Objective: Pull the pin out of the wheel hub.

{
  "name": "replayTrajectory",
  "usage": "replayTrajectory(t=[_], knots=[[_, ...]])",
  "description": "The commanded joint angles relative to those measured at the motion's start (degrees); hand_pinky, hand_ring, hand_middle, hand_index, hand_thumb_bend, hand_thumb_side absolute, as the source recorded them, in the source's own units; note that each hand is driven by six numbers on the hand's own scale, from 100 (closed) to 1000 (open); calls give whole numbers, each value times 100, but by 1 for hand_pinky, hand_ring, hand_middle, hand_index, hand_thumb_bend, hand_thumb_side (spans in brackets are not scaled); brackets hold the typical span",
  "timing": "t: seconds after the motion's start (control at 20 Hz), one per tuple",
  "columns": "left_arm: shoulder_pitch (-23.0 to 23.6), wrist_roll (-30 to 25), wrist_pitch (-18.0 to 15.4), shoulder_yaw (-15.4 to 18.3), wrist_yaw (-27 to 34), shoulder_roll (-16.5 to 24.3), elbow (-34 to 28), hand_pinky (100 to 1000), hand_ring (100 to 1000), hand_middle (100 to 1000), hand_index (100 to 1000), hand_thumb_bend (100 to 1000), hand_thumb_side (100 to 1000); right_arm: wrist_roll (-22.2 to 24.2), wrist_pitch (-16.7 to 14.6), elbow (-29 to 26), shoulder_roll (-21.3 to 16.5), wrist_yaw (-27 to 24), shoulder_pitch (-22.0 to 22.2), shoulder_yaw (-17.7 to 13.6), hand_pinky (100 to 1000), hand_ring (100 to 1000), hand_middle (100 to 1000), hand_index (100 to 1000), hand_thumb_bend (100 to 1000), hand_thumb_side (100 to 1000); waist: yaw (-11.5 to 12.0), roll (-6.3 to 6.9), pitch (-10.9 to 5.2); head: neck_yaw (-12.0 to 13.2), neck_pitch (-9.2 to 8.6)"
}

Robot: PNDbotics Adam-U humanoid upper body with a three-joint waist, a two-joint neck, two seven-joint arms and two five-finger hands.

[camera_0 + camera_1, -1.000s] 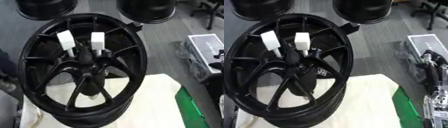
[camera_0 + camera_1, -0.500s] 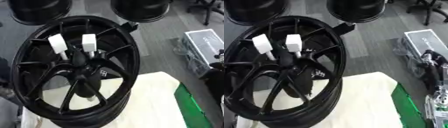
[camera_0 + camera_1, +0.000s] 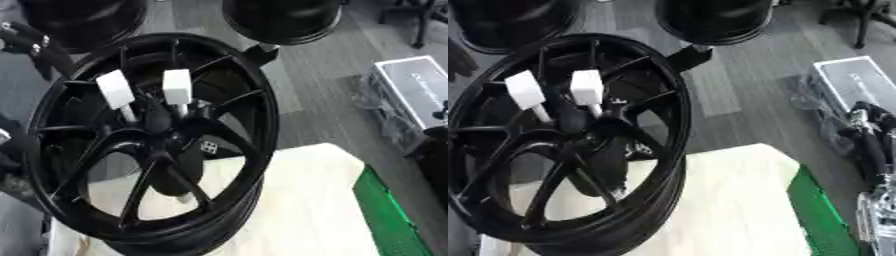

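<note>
1. At the upper left edge of the left eye view, the left hand (image 3: pixel 37 42) shows only as a black, silver-jointed shape. I cannot tell whether it is spread or closed, and it holds nothing that I can see.
2. Just to the right of that hand and below it, the wheel hub (image 3: pixel 262 115) stands tilted on its rim. It is glossy black with thin spokes running to a dark centre.
3. Two pins stand out of the centre, nearer the left hand than the right. The left pin (image 3: pixel 115 88) leans outward and the right pin (image 3: pixel 177 86) stands straighter. Each has a white block head on a thin pale stem.
4. The pins look light and stiff, while the hub is likely heavy and may rock. The block head is the place to pinch, across its flat sides, pulling along the stem. The smooth faces could slip.
5. Under the hub's lower rim lies a cream cloth (image 3: pixel 297 200), reaching toward the right hand, with a green crate (image 3: pixel 385 215) just beside it.
6. Far right, well apart from the pins, a dark jointed shape is probably the right hand (image 3: pixel 868 145). I cannot tell its state.
</note>
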Motion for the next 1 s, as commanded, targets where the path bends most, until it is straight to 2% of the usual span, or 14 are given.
replayTrajectory(t=[0.05, 0.4, 0.45, 0.7, 0.9, 1.0], knots=[[-206, -339, -551, -94, -417, -26, 131, 655, 597, 736, 791, 677, 336, 33, -8, -62, -163, 28, -25, 9, 668, 507, 619, 763, 100, 673, -19, 3, -117, 28, -12], [-269, -246, -780, -161, -640, -102, 313, 655, 597, 736, 791, 677, 336, 42, -10, -60, -165, 27, -27, 11, 668, 507, 619, 763, 100, 673, -23, 6, -118, 28, -12], [-316, -270, -815, -163, -674, -149, 271, 676, 571, 781, 815, 585, 210, 54, -9, -56, -165, 26, -25, 27, 668, 507, 619, 763, 100, 679, -65, 13, -121, 69, -12], [-816, -506, -1274, -218, -1132, -505, 384, 696, 560, 814, 839, 562, 175, 82, -2, -42, -156, 23, -34, 57, 668, 507, 619, 762, 100, 686, -160, 35, -100, 131, -12], [-951, -519, -1672, -276, -1445, -683, 672, 702, 543, 802, 824, 488, 106, 111, -5, -46, -161, 16, -61, 87, 668, 507, 619, 763, 100, 688, -232, 55, -74, 194, -12], [-1003, -583, -1886, -279, -1542, -754, 849, 701, 532, 788, 811, 454, 100, 122, -5, -46, -160, 13, -72, 95, 668, 507, 619, 763, 100, 691, -266, 62, -62, 225, -12]])
